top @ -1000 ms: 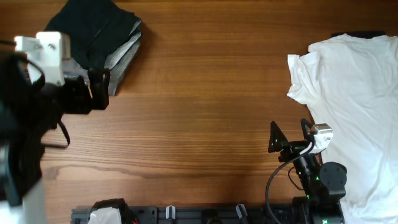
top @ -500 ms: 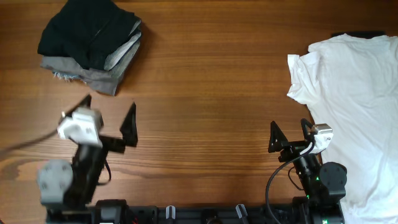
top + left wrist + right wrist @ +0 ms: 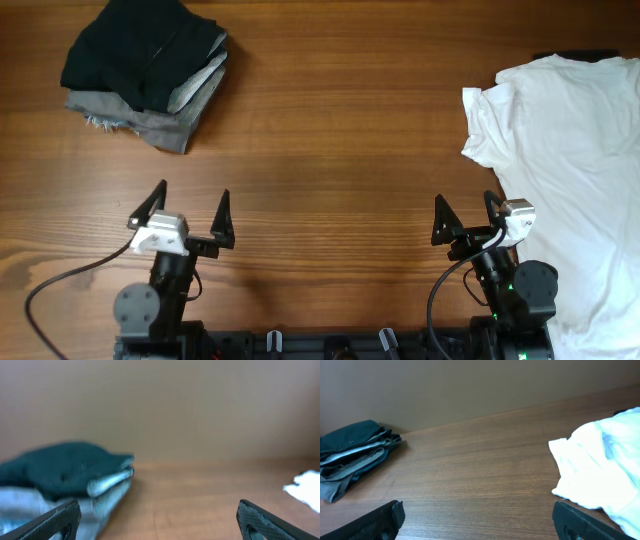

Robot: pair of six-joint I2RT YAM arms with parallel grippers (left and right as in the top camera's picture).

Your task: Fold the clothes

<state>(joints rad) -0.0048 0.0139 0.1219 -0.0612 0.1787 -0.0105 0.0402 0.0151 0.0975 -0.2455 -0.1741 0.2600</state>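
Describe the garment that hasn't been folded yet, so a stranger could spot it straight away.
Start at the wooden table and go to its right side in the overhead view, beside the right gripper. There lies a white T-shirt, spread out and rumpled. Unlike the dark and grey stack at the far left, it is pale, loose and unfolded.

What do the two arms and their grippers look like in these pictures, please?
The left gripper and right gripper match: each has two black, pointed, fin-like fingers on a small white block. Behind each sits a rounded joint housing, grey on the left arm, black with small green lights on the right. A thin black cable loops from each arm. No markings are legible.
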